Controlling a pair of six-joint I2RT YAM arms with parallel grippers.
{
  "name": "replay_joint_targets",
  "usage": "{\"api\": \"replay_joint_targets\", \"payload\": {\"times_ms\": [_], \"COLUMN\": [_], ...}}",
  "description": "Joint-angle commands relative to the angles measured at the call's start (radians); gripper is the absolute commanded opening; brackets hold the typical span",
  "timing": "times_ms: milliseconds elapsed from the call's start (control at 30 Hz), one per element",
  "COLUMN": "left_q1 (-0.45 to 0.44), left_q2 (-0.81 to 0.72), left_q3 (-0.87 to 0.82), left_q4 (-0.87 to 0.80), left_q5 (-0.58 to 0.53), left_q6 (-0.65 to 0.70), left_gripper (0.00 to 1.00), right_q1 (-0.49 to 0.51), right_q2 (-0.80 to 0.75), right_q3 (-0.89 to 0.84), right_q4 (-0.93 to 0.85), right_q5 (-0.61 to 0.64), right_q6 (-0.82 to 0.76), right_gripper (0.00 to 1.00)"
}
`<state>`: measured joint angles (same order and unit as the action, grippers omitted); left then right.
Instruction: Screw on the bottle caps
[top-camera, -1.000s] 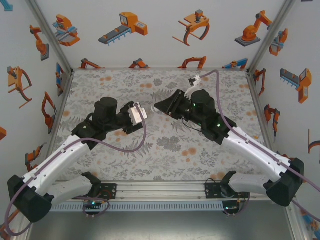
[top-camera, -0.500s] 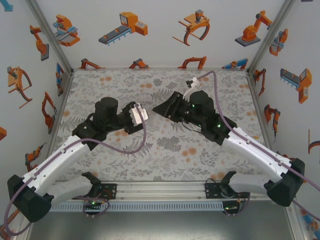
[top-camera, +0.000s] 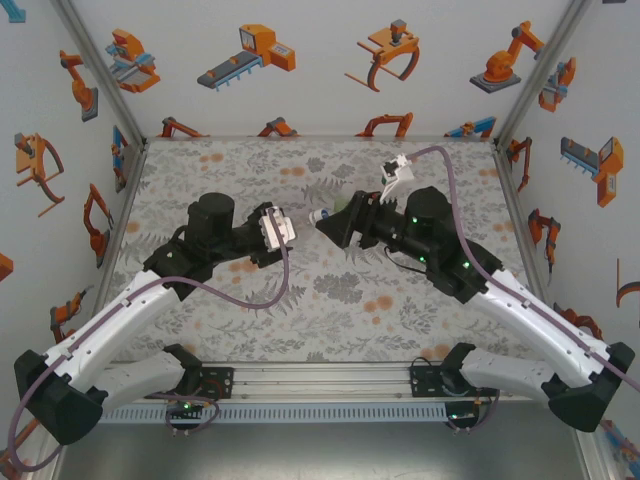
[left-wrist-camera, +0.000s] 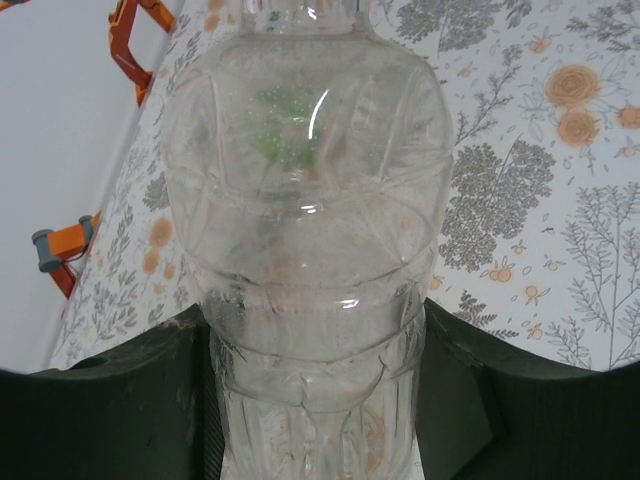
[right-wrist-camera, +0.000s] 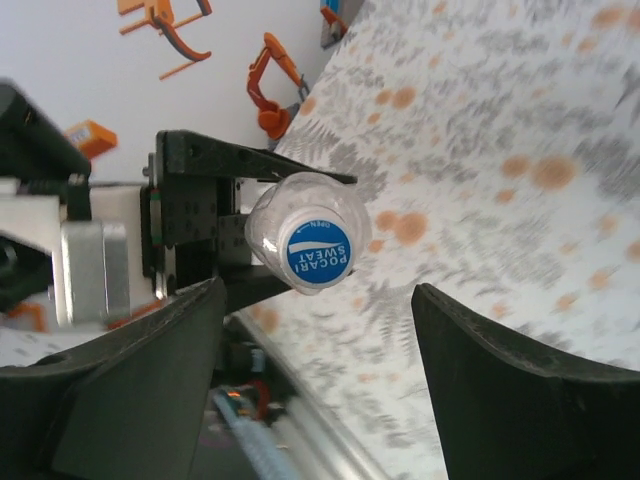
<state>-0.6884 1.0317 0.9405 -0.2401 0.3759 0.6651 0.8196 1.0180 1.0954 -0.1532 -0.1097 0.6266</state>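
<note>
The left gripper (left-wrist-camera: 315, 395) is clamped on the lower body of a clear plastic bottle (left-wrist-camera: 310, 200), holding it on its side in the air over the middle of the flower-patterned table (top-camera: 330, 300), neck towards the right arm. A blue cap (right-wrist-camera: 320, 254) printed "POCARI SWEAT" sits on the neck end. The right gripper (right-wrist-camera: 318, 300) faces that cap head-on, its jaws spread apart with one finger on either side and neither touching it.

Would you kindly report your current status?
Left hand shut on clear bottle. Right hand open, off the blue cap. Cap sits on the bottle's top.
</note>
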Motion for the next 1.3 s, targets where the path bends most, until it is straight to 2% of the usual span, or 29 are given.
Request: {"api": "replay_joint_targets", "payload": {"times_ms": [0, 233, 300, 433, 633, 1267], "left_q1": [-0.004, -0.004, -0.005, -0.006, -0.009, -0.011], "left_q2": [-0.022, -0.017, -0.007, 0.008, 0.023, 0.028], "left_q3": [0.033, 0.047, 0.06, 0.077, 0.09, 0.097], "left_q4": [0.004, -0.05, -0.071, -0.108, -0.138, -0.156], "left_q5": [0.133, 0.335, 0.364, 0.407, 0.417, 0.414], "left_q6": [0.024, 0.068, 0.076, 0.091, 0.106, 0.116], "left_gripper": [0.0, 0.0, 0.0, 0.0, 0.0, 0.0], "right_q1": [0.004, 0.004, 0.004, 0.004, 0.007, 0.018], "right_q2": [-0.072, -0.151, -0.159, -0.129, -0.064, -0.043], "right_q3": [-0.01, 0.015, 0.022, 0.07, 0.124, 0.101], "right_q4": [0.026, -0.086, -0.121, -0.207, -0.237, -0.188], "right_q5": [-0.083, -0.451, -0.492, -0.489, -0.511, -0.548], "right_q6": [-0.396, -0.967, -1.079, -1.218, -1.26, -1.257], "right_gripper": [0.69, 0.63, 0.63, 0.63, 0.58, 0.42]}}
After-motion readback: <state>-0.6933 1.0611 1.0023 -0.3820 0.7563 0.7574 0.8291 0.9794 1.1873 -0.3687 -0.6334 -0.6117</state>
